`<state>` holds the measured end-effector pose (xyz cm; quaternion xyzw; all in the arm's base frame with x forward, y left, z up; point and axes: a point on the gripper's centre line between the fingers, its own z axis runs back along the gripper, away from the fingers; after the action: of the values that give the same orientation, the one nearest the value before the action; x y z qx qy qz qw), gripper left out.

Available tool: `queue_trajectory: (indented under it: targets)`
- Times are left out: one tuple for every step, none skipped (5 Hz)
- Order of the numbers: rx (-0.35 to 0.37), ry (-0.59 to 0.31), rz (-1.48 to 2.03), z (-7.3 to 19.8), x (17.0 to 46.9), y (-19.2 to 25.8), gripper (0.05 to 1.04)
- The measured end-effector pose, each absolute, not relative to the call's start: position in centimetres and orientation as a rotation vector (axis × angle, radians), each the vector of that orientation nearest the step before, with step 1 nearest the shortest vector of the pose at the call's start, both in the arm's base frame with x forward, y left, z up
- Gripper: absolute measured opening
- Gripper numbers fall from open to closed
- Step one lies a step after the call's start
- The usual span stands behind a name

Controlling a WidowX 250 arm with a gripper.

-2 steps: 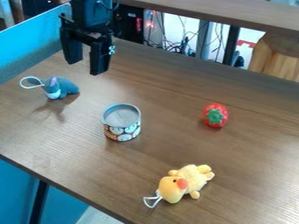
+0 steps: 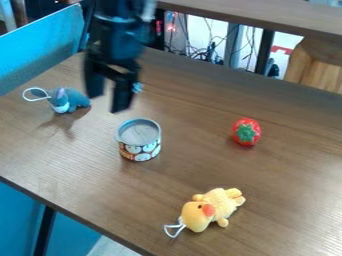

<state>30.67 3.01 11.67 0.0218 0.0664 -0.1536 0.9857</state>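
Note:
The black gripper (image 2: 107, 101) hangs at the upper left over the table, its two fingers spread apart with nothing between them. Just below it in the view stands a round tin (image 2: 139, 139) with a grey top and cartoon faces around its side. Left of the gripper sits a blue-grey plush animal (image 2: 69, 100) with a white loop. A red strawberry toy (image 2: 246, 132) with a green leaf cap rests to the right. Nearer the front lies a yellow plush duck (image 2: 211, 210) with an orange beak and a white loop.
The brown wooden table (image 2: 100, 195) has its front edge running diagonally at the lower left. A blue panel (image 2: 40, 47) borders the upper left. Behind the far edge are cables (image 2: 200, 50) and a wooden stool (image 2: 314, 65).
The gripper has moved right and down in the view, from above the plush animal's side toward the tin, and stays open. The objects on the table have not moved.

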Motion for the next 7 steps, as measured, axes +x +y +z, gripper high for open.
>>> queue_trajectory:
  targets:
    - [0.051,0.104,-0.480,12.5,29.5,-2.3,1.001]
    - [0.057,0.103,-0.590,11.4,28.3,-5.7,1.001]
    - [0.090,0.134,-0.729,8.8,28.0,-9.6,1.001]
    - [0.054,0.154,-0.832,6.8,27.0,-12.2,1.001]
    - [0.041,0.228,-0.865,4.0,26.3,-12.8,1.001]
    - [0.087,0.273,-0.829,2.3,26.3,-12.3,0.939]
    - [0.129,0.272,-0.785,1.8,26.8,-12.0,0.683]
